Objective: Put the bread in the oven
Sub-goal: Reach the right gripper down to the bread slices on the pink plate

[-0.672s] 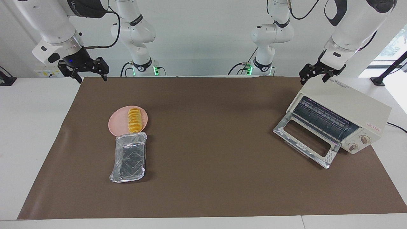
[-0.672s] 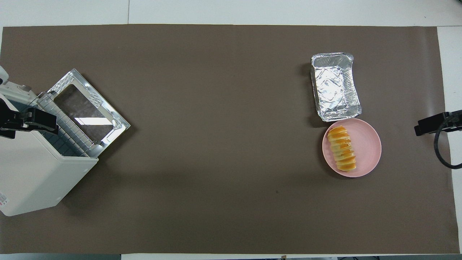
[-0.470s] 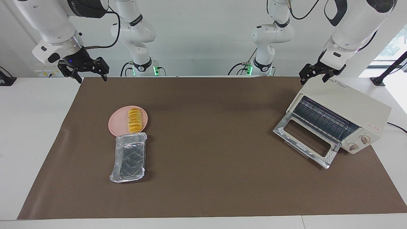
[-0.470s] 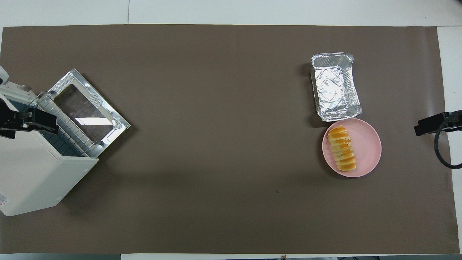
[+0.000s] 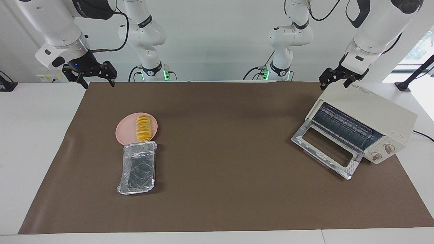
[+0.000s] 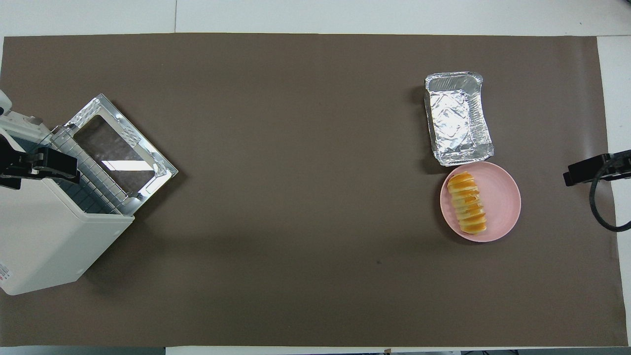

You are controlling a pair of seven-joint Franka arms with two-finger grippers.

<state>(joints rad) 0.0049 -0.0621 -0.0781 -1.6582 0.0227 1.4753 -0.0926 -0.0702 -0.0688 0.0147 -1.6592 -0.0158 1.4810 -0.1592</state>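
Observation:
The bread (image 5: 143, 128), a ridged golden-yellow loaf, lies on a round pink plate (image 5: 123, 130) toward the right arm's end of the table; it also shows in the overhead view (image 6: 467, 202). The cream-white oven (image 5: 373, 108) stands at the left arm's end with its glass door (image 5: 325, 149) dropped open and the wire rack showing. My right gripper (image 5: 97, 84) hangs open and empty over the mat's edge, apart from the plate. My left gripper (image 5: 334, 84) hangs open and empty over the oven's top.
A crinkled silver foil tray (image 5: 137, 167) lies against the plate, farther from the robots. A brown mat (image 5: 220, 189) covers the table. The bases of my two arms stand at the robots' edge.
My right gripper has shifted very slightly toward the plate. The bread, plate, tray, oven and left gripper have not moved.

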